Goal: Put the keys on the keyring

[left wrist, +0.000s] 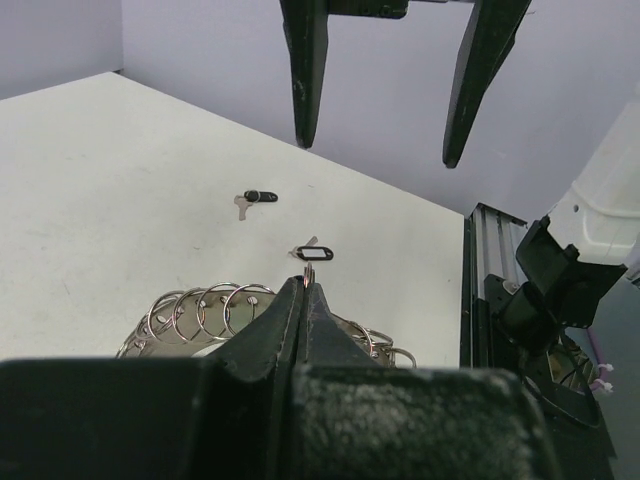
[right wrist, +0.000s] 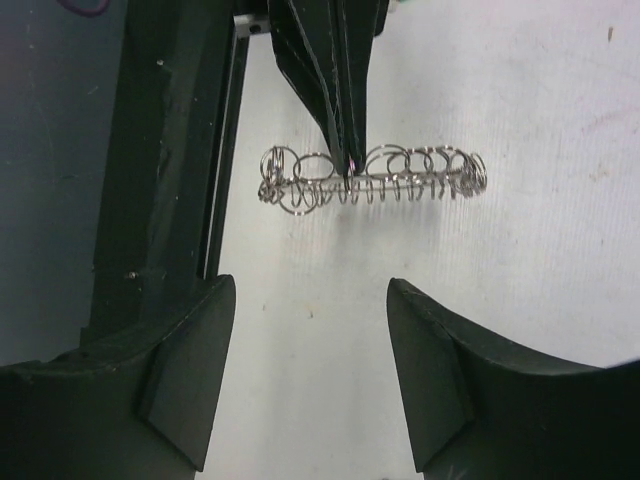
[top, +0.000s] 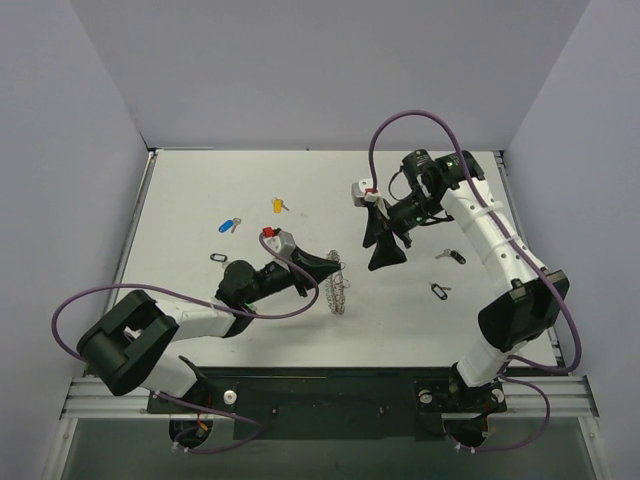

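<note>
Silver coil keyring (right wrist: 400, 185) is held up above mid-table, pinched in our left gripper (left wrist: 307, 283) and, we judge, presented to our right gripper (right wrist: 310, 330), whose fingers are spread facing it, while the blue key (top: 229, 224) and yellow key (top: 279, 205) lie well apart, unthreaded.

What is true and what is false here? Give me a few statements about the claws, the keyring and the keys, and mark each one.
1. The left claw is shut on the keyring. True.
2. The right claw holds a key. False: it is open, with nothing between its fingers.
3. The blue key lies on the table, apart from the keyring. True.
4. The yellow key hangs on the keyring. False: it lies on the table, near the blue key.
</note>
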Controlling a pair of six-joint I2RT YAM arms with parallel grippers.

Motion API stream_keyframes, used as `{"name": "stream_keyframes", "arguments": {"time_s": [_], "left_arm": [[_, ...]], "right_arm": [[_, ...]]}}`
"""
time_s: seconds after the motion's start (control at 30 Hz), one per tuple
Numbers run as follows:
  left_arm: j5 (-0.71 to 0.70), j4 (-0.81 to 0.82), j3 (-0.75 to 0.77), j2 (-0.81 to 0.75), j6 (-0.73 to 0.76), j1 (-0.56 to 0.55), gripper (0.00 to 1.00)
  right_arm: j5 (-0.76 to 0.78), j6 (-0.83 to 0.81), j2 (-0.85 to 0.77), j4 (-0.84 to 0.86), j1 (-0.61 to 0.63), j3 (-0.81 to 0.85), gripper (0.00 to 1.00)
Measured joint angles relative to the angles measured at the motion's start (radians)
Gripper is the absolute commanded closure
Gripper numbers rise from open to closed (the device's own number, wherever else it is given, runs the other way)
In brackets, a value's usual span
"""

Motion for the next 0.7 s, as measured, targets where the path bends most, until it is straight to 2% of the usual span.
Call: {"name": "stream_keyframes", "arguments": {"time_s": [0.33, 0.7], "left_arm": [[0.0, 0.007, 0.024, -0.015, -0.04, 0.0, 1.0], [0.0, 0.007, 0.03, -0.022, -0.052, 0.0, 1.0]], "right_arm": [[-0.056, 0.002, 0.099, 0.053, 0.069, 0.035, 0.53], [-0.05, 0.03, 0.109, 0.089, 0.117, 0.035, 0.76]]}}
